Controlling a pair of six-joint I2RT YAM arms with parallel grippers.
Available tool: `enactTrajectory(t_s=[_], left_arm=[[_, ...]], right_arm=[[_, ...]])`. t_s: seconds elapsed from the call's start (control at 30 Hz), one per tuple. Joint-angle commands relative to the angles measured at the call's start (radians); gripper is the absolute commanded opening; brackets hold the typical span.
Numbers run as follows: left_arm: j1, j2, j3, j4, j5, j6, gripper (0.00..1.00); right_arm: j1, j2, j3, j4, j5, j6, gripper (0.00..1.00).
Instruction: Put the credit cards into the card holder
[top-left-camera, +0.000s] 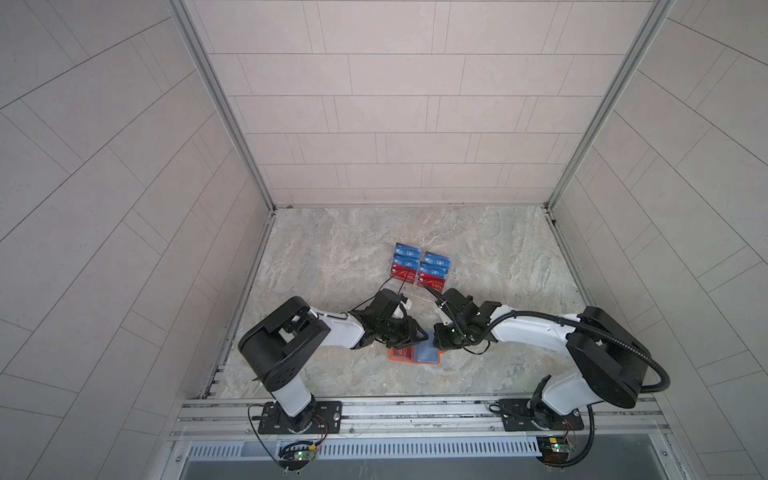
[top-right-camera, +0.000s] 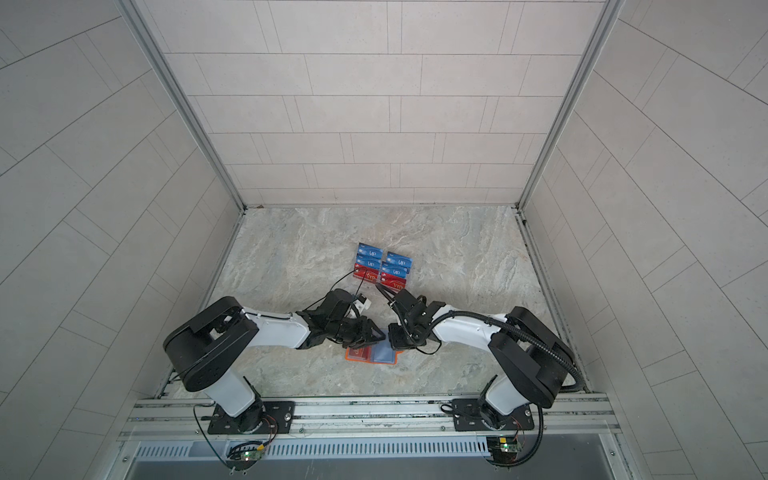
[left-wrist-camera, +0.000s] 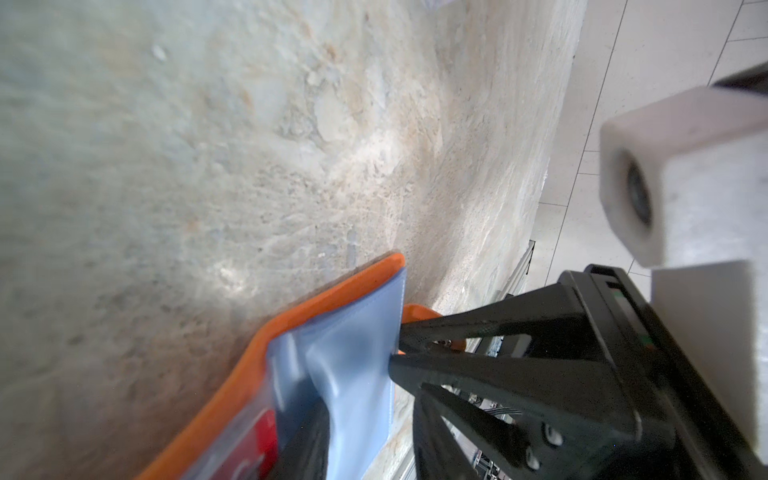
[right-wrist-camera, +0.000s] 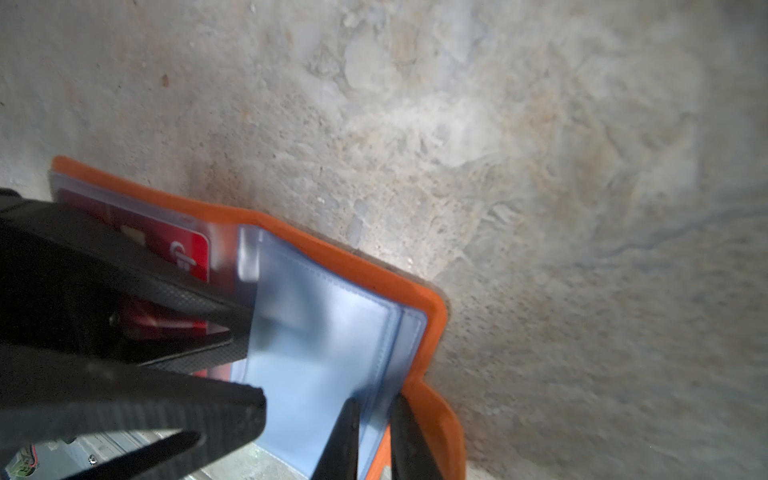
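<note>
Card holder: lying open on table. Red card in sleeve, left gripper open and empty, right gripper pinching sleeve edge. Likely needing straight push next.

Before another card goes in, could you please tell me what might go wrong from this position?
1. The right claw pinches only the thin edge of the clear sleeve. The film could slip out, or crease if pulled.
2. The left claw works close beside it over the small card holder, so the fingers may knock together.
3. The card holder lies loose on the table, so a tug might drag it.
</note>
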Motion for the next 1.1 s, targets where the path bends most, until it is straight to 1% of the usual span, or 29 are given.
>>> enactTrajectory(t_s=[0.0, 0.23, 0.37, 0.53, 0.6, 0.7, 0.83, 0.97, 1.07], left_arm=[[-0.007, 0.019, -0.041, -0.004, -0.018, -0.041, 0.38], [-0.008, 0.010, -0.078, 0.034, -0.013, -0.078, 0.38], [-0.009, 0.025, -0.092, 0.093, 0.011, -0.113, 0.34], [-0.009, 0.028, -0.074, 0.092, 0.017, -0.103, 0.33], [-0.009, 0.037, -0.064, 0.097, 0.024, -0.101, 0.31], [-0.010, 0.047, -0.056, 0.100, 0.033, -0.102, 0.24], [-0.010, 0.044, -0.055, 0.102, 0.027, -0.102, 0.23], [-0.010, 0.040, -0.060, 0.101, 0.017, -0.103, 0.14], [-0.009, 0.039, -0.056, 0.095, 0.019, -0.103, 0.09]], right_arm=[[0.006, 0.050, -0.020, 0.023, 0.025, 0.008, 0.18], [0.005, 0.050, -0.017, 0.026, 0.027, 0.005, 0.18], [0.007, 0.056, -0.017, 0.029, 0.021, 0.005, 0.18], [0.008, 0.042, -0.021, 0.027, 0.017, 0.007, 0.17], [0.009, 0.039, -0.020, 0.031, 0.015, 0.008, 0.17], [0.008, 0.039, -0.020, 0.043, 0.007, 0.017, 0.17], [0.008, 0.039, -0.017, 0.050, -0.003, 0.020, 0.17], [0.009, 0.037, -0.006, 0.037, -0.004, 0.014, 0.17], [0.009, 0.019, -0.007, 0.034, 0.001, 0.016, 0.17]])
